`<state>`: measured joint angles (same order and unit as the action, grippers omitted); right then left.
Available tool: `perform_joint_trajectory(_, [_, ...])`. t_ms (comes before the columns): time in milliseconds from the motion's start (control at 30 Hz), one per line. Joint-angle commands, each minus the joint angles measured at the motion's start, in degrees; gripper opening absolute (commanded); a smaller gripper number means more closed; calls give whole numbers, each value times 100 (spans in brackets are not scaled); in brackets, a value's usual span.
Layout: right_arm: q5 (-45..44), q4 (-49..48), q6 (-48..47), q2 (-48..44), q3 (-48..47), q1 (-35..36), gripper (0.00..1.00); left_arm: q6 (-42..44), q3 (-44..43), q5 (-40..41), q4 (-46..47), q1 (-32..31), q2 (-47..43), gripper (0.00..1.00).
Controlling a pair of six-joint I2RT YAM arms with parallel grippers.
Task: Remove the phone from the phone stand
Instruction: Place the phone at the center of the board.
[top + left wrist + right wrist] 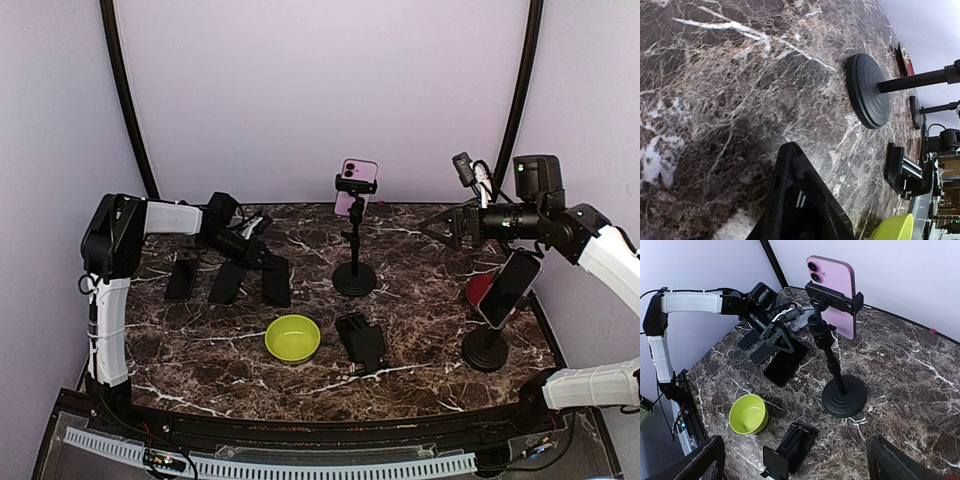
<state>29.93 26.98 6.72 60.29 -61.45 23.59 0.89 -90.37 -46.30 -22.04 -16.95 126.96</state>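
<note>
Nearest me, by the counter's near right corner, a dark phone leans in a round-based stand, with a red thing half hidden behind it. Near the middle of the near edge sit a green bowl and a black clamp lying flat. Farther in, on the left side, three flat phones lie in a row. My left claw hovers over the rightmost one. I cannot tell whether it is spread or pinching, because its own camera shows only a black finger cut off at the bottom. My right claw hangs above the right side, fingers spread wide, pinching nothing, tips aimed left. Open marble lies between it and the phone stand, which is toward the middle of the far edge. The pink phone is clamped there, long axis upright and leaning slightly, lenses at the top, back facing me.
</note>
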Motion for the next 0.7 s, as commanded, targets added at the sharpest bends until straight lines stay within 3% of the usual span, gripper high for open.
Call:
perform_joint_trajectory(0, [-34,-203,31,-89,31,41,99,92,-10,291,-35,-36,13,32])
perform_joint_trajectory(400, [-59,-187,23,-97,28,40,99,42,-197,868,-257,-222,8,46])
perform_joint_trajectory(467, [-65,-185,18,-115,36,41,99,3,-246,959,-313,-266,-3,54])
perform_joint_trajectory(500, [-77,-194,19,-120,39,40,99,-12,-252,998,-325,-283,-15,64])
perform_joint_trajectory(567, [-86,-194,18,-138,53,40,99,-50,-241,1056,-316,-312,-62,69])
perform_joint_trajectory(600, [-90,-198,15,-150,60,40,99,-65,-225,1084,-306,-321,-90,80])
perform_joint_trajectory(667, [-93,-201,11,-170,69,40,99,-86,-214,1152,-304,-333,-159,84])
